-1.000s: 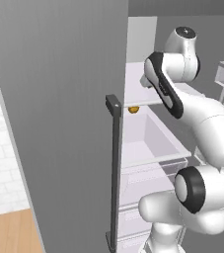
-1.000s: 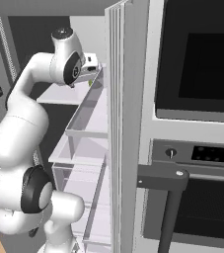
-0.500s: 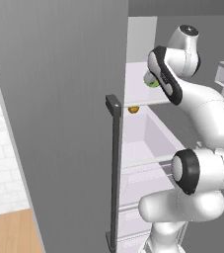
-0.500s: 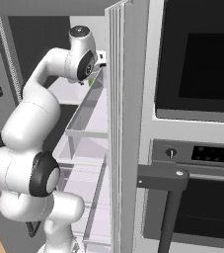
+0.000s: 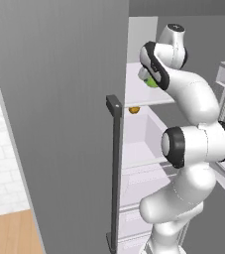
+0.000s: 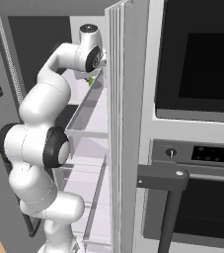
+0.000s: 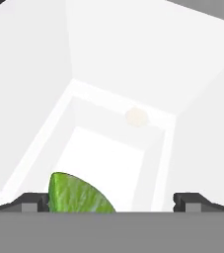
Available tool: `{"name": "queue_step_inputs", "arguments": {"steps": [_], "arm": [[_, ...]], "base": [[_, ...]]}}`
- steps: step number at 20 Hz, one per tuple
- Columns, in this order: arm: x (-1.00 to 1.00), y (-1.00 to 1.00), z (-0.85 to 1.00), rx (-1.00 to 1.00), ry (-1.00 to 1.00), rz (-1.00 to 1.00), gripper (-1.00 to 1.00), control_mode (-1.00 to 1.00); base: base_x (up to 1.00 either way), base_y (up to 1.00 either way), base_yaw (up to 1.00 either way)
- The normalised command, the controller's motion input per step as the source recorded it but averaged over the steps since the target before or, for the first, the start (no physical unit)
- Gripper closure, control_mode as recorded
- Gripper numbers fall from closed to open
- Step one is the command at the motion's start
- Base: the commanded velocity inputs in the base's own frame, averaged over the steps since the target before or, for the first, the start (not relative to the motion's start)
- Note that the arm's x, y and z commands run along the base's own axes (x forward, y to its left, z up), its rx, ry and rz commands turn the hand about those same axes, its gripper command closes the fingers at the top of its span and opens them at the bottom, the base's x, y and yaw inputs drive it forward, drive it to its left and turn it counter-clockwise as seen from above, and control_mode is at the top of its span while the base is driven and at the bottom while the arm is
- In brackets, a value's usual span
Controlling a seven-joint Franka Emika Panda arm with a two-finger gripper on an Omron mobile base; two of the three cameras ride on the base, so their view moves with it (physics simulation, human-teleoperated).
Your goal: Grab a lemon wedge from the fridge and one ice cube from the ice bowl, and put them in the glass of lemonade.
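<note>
Lemon wedge point(image 7: 76, 193) lies on the white fridge shelf point(image 7: 108, 158), at about 7 o'clock in the hand view, just inside the left finger tip point(image 7: 34, 201). We see a green rounded rind with its peak toward 11 o'clock and its long edge sloping down toward 4 o'clock; the lower part is cut off by the edge of the view, so we cannot give the full long axis. Whether it touches the left tip we cannot tell.

We record the gripper point(image 7: 112, 201) with its two dark tips set wide apart, the wedge between them but much nearer the left one; the right tip point(image 7: 188, 200) stands clear with bare shelf beside it. Nothing is clamped.

In the left base view we find the wedge point(image 5: 151, 83) as a small green patch at about 1 o'clock, partly hidden behind the dark wrist of the arm point(image 5: 183, 94), on an upper shelf of the fridge point(image 5: 59, 99). In the right base view it shows as a green speck point(image 6: 91, 80) at about 11 o'clock, just below the hand.

One shelf lower, a tiny orange-brown item point(image 5: 134, 109) sits near the back edge, beside the top of the door handle point(image 5: 115, 168). A pale round mark point(image 7: 135, 116) lies near the middle of the hand view, slightly toward 2 o'clock. The oven column point(image 6: 197, 123) stands to the right of the open door.
</note>
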Motion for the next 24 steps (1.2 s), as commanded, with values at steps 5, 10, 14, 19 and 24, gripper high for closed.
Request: {"name": "queue_step_inputs", "arguments": {"steps": [5, 10, 14, 19, 24], "arm": [[-0.22, 0.01, -0.04, 0.0, 0.0, 0.04, -1.0, -1.0], [-0.39, 0.01, -0.06, 0.0, 0.0, 0.07, -1.0, -1.0], [-0.06, 0.03, -0.27, 0.0, 0.0, 0.04, -1.0, -1.0], [-0.01, 0.06, -0.36, 0.0, 0.0, 0.03, -1.0, -1.0], [-0.02, 0.06, -0.22, 0.0, 0.01, 0.03, -1.0, -1.0]], "base": [[0.0, 0.0, 0.0], [0.0, 0.0, 0.0], [0.0, 0.0, 0.0], [0.0, 0.0, 0.0], [0.0, 0.0, 0.0]]}}
